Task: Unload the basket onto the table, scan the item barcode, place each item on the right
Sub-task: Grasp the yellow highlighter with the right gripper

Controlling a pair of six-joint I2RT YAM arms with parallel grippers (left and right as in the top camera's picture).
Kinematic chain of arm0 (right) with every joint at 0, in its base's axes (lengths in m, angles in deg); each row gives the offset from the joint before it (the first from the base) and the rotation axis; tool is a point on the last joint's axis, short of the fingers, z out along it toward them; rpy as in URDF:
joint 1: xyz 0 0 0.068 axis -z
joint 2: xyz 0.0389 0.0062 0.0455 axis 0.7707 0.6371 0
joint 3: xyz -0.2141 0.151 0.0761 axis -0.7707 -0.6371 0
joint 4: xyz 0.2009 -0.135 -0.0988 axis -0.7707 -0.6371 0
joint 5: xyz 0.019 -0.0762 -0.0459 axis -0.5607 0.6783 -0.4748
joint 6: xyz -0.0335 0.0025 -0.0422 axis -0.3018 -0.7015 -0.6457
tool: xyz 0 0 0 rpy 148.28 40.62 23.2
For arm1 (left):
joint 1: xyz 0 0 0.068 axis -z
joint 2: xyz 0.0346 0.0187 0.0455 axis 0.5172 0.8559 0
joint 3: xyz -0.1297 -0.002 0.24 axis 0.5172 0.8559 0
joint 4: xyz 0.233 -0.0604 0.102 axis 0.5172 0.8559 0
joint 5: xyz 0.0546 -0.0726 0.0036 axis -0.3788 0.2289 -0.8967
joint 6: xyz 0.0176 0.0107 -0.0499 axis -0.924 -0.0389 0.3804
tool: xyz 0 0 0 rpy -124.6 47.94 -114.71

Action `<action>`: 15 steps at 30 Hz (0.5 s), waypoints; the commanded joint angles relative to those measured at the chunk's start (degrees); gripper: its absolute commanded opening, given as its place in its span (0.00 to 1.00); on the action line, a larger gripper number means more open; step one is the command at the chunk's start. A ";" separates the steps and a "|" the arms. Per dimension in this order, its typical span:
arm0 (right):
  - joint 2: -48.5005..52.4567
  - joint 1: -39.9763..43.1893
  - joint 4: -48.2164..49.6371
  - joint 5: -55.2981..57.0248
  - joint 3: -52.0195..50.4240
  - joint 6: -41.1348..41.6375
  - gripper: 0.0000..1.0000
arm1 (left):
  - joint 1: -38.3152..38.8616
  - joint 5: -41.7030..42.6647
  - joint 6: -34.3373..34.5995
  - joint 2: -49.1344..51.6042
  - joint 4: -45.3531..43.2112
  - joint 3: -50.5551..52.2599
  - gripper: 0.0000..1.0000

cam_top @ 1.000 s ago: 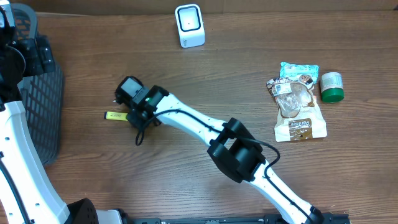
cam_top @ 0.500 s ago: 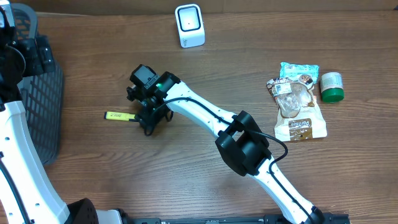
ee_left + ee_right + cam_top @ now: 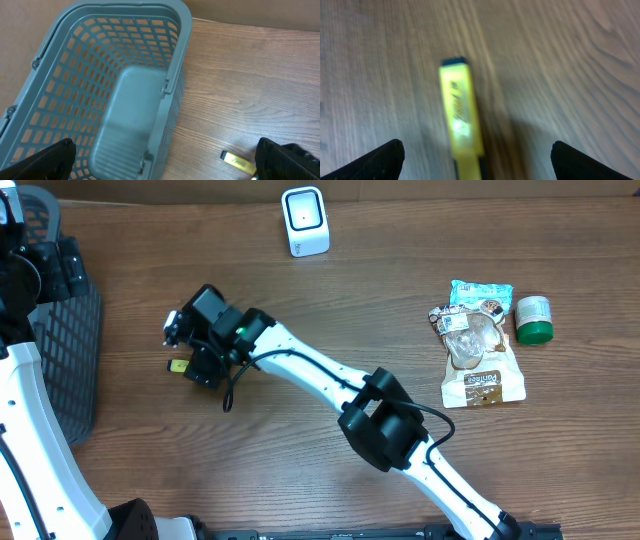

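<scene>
At far left, the left arm point(image 3: 30, 420) reaches up over a grey mesh basket point(image 3: 130, 6). The left gripper point(image 3: 162, 162) hangs above the basket with its fingers spread wide, holding nothing.

The right arm point(image 3: 310, 370) stretches diagonally from the table's lower right edge to left of centre. The right gripper point(image 3: 480, 160) points down with its fingers point(image 3: 375, 160) far apart. The yellow marker point(image 3: 460, 120) lies flat on the wooden table point(image 3: 400, 290) between them, not pinched, just right of the basket.

A white scanner point(image 3: 304, 221) stands at the far edge, and snack packets point(image 3: 480, 350) lie at right.
</scene>
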 commanded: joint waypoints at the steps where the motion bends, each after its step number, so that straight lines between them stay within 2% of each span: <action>1: 2.23 -1.07 1.25 -1.14 -0.13 -1.09 0.95 | 0.50 -0.11 -0.66 0.46 -0.17 -0.26 1.00; 7: 2.32 -1.11 4.87 0.20 -2.51 -0.35 0.88 | 0.50 -0.11 -0.66 0.46 -0.17 -0.26 1.00; 15: 2.93 -0.81 2.82 2.10 -3.85 2.62 0.73 | 0.50 -0.11 -0.66 0.46 -0.17 -0.26 1.00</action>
